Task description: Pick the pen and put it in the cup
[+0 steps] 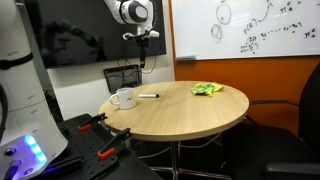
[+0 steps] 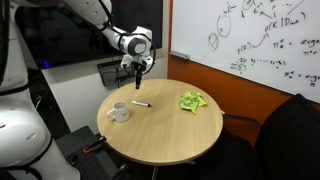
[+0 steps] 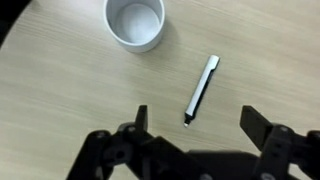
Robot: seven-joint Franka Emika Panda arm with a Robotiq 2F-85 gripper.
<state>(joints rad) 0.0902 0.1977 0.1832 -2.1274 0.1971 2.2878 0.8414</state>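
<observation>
I hold the jaws high above the counter (image 2: 170,140), spread wide and empty, so the pen fits in the gap when I descend. The pen (image 3: 201,90) lies flat on the wood, near the cup (image 3: 134,22) but not touching it. In the wrist view its lower tip sits between the two fingers, and its barrel runs roughly across their closing line, which I judge suits a pinch. The cup stands upright with its mouth open for a drop from above. The green cloth (image 2: 192,101) lies well apart.
</observation>
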